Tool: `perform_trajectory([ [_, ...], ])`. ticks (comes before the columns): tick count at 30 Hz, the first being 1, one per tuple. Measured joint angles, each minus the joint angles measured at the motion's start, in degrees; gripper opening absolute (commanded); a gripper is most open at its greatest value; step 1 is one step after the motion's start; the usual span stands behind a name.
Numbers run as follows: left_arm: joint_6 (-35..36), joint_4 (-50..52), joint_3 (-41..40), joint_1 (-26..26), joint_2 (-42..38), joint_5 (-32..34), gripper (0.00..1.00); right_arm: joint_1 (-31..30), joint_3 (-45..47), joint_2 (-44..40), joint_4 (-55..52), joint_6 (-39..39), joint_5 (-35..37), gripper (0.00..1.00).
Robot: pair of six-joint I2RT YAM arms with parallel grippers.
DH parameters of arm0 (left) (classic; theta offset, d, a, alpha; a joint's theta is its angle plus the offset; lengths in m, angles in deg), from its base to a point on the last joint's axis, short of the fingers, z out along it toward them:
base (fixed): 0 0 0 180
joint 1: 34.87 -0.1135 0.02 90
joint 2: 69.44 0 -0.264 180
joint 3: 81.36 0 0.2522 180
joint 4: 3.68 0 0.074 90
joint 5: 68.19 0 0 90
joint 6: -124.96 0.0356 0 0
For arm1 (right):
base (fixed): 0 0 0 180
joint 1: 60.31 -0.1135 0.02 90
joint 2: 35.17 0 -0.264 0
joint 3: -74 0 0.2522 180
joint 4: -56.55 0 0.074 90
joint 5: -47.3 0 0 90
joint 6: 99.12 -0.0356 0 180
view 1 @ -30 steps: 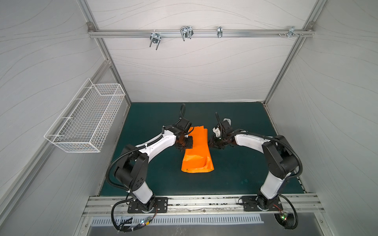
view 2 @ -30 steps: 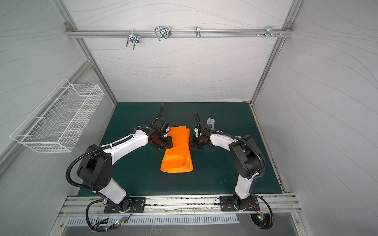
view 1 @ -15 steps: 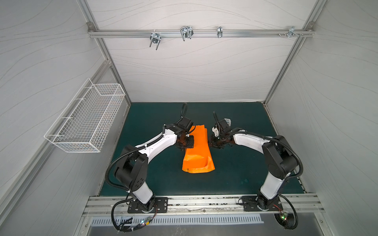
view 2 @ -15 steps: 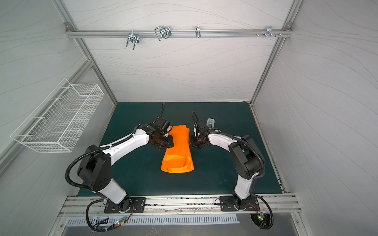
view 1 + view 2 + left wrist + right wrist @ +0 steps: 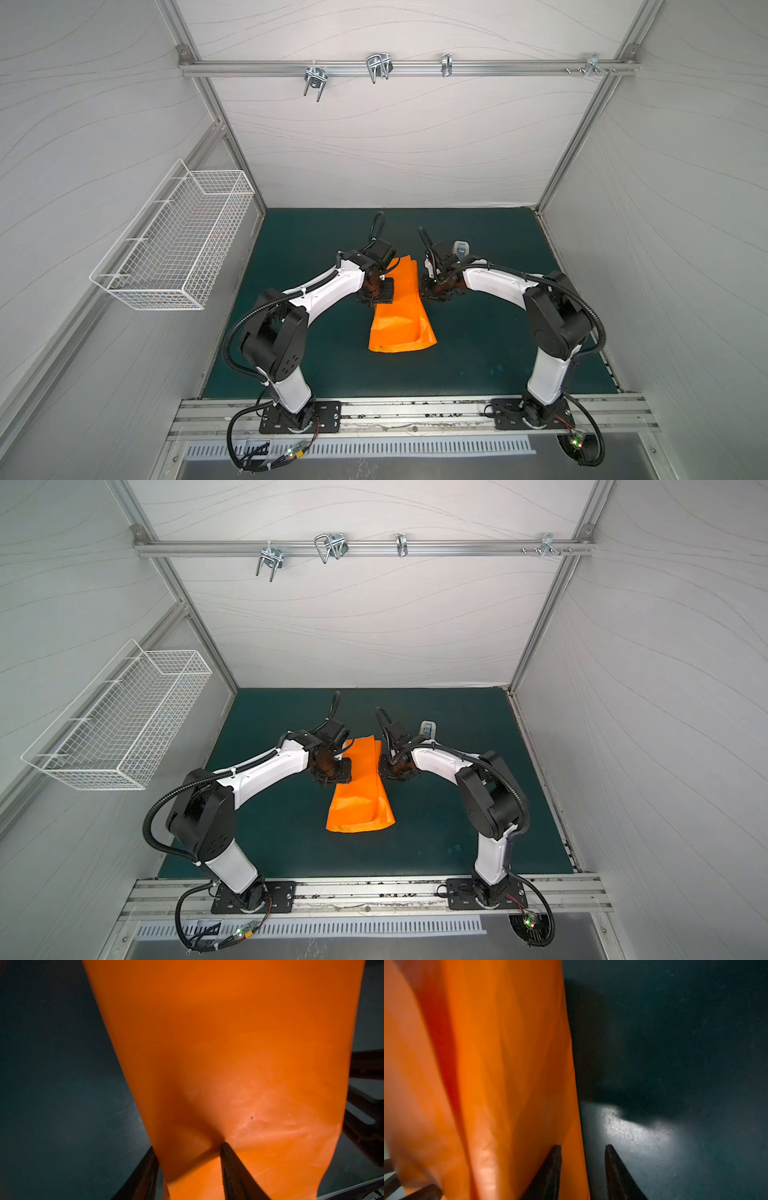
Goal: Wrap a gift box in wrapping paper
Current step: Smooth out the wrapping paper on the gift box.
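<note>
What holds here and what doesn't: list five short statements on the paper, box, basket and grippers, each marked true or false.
1. The wrapping paper lies on the green mat between the left gripper and the right gripper. True.
2. The wire basket stands on the mat. False: it hangs on a side wall.
3. The gift box sits bare beside the paper. False: no bare box shows in any view.
4. The right gripper's fingers stand apart at the paper's edge. True.
5. A small white-grey tape dispenser stands beyond the right arm. True.
</note>
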Motion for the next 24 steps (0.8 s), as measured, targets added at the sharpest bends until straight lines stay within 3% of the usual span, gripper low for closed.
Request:
perform_trajectory([
  [7, 0.09, 1.92, 1.77, 0.37, 1.11, 0.92, 0.50, -0.28, -0.24, 0.02, -0.98, 0.68, 1.55, 0.51],
  [14, 0.31, 2.14, 1.86, 0.63, 1.22, 1.68, 0.50, -0.07, -0.28, 0.00, -1.60, 1.84, 1.99, 0.55],
  [24, 0.42, 0.17, 2.51, 1.25, 2.23, 1.05, 0.49, 4.72, 3.19, -5.64, -1.27, 2.80, -2.05, 0.64],
])
